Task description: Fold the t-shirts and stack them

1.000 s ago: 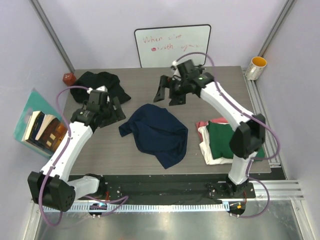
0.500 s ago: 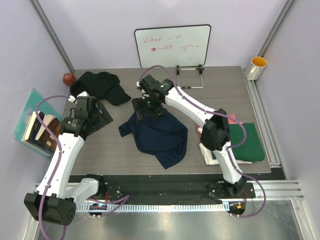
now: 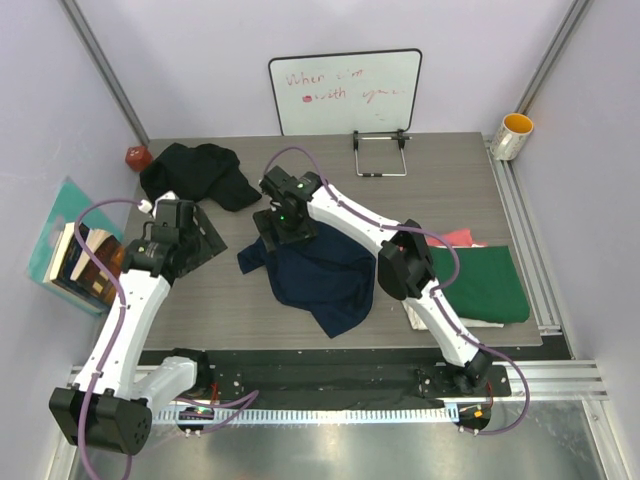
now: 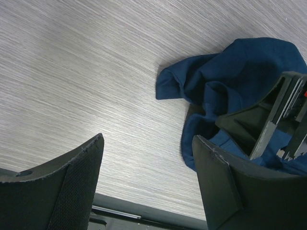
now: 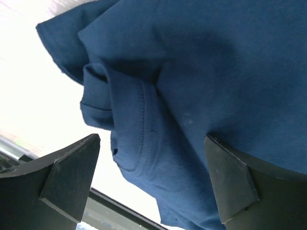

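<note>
Swinging over from upper centre in ~1 s, right pincer now hovers released over crumpled navy t-shirt mid-frame on desk, left pincer also released, empty, centre-left, so prob. grab-&-flatten step starting.

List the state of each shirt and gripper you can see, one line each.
navy t-shirt, crumpled, unfolded
black t-shirt, crumpled, unfolded
dark green t-shirt, folded, topping the stack
left gripper, open, empty
right gripper, open over the navy t-shirt
</note>
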Tool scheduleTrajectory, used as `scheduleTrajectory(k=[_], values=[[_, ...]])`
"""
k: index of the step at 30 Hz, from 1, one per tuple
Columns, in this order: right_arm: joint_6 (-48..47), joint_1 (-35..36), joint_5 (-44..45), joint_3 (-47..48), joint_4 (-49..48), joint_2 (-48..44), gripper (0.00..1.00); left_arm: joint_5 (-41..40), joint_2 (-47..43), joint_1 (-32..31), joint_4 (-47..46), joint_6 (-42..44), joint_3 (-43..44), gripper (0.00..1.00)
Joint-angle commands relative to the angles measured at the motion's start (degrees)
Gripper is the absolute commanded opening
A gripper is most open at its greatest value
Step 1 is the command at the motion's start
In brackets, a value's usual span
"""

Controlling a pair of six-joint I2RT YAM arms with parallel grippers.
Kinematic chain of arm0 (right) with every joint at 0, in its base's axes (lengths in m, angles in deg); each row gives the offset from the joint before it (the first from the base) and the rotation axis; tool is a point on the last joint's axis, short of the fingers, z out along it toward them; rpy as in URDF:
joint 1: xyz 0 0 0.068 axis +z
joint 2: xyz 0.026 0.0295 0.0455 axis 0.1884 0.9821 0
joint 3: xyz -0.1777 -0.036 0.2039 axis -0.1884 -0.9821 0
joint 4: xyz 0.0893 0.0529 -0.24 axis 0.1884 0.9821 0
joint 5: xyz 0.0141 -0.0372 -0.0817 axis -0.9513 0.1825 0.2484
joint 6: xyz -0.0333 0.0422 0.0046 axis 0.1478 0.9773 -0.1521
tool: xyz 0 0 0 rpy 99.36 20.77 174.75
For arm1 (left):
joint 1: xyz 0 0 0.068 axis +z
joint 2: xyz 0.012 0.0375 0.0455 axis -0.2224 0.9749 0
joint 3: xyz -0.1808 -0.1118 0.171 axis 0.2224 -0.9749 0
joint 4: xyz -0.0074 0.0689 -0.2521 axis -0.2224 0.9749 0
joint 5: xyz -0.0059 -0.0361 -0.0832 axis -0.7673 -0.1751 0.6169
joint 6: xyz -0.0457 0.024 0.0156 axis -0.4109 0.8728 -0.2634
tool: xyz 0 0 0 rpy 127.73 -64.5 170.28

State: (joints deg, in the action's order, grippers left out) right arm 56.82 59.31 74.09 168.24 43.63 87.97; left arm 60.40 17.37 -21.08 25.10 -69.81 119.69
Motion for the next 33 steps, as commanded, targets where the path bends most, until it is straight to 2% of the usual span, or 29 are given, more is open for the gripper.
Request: scheduleTrajectory(k=[1,4,5,7,10,12,13,17,21,25,32,33], values=[[-1.0,0.4,3.7,3.2,-1.7,-0.5,0.93,-0.2,-1.4,0.2,-0.6,-0.9,-1.3,0.75],[-1.5,0.4,5.5,3.4,-2.0,-0.5,0.76,0.4,-1.5,0.2,-0.7,-1.0,-2.1,0.75],[-1.7,0.4,5.6,3.1,-2.1,-0.8,0.62,0.5,-1.4,0.1,-0.8,-1.0,-2.2,0.74],[-1.9,0.4,5.5,1.9,-2.0,-0.8,0.53,0.5,-1.7,0.2,-1.2,-1.0,-2.8,0.75],[-2.2,0.4,4.6,0.3,-1.9,-1.0,0.56,0.7,-1.7,0.2,-1.7,-1.0,-3.4,0.75],[-2.1,0.5,4.2,0.5,-2.1,-1.5,0.67,0.9,-1.7,0.2,-1.8,-1.0,-3.8,0.75],[-2.2,0.5,4.4,0.5,-2.3,-1.8,0.76,0.9,-1.7,0.2,-2.0,-1.0,-4.0,0.75],[-2.2,0.5,3.9,1.1,-4.6,-3.1,0.85,0.9,-2.0,0.2,-2.0,-0.9,-4.6,0.75],[-1.4,0.6,3.0,1.3,-4.4,-1.7,0.85,0.6,-2.0,0.2,-2.0,-0.7,-4.9,0.75],[-1.4,1.2,1.5,1.6,-4.6,0.7,0.81,1.1,-1.9,0.2,-2.2,-0.5,-5.3,0.75],[-1.2,3.1,1.2,0.6,-4.8,1.7,0.67,0.9,-2.4,0.2,-2.0,-0.6,-6.8,0.75],[-1.2,3.4,1.5,0.5,-4.7,1.6,0.61,0.6,-2.5,0.2,-2.0,-0.6,-6.9,0.75]])
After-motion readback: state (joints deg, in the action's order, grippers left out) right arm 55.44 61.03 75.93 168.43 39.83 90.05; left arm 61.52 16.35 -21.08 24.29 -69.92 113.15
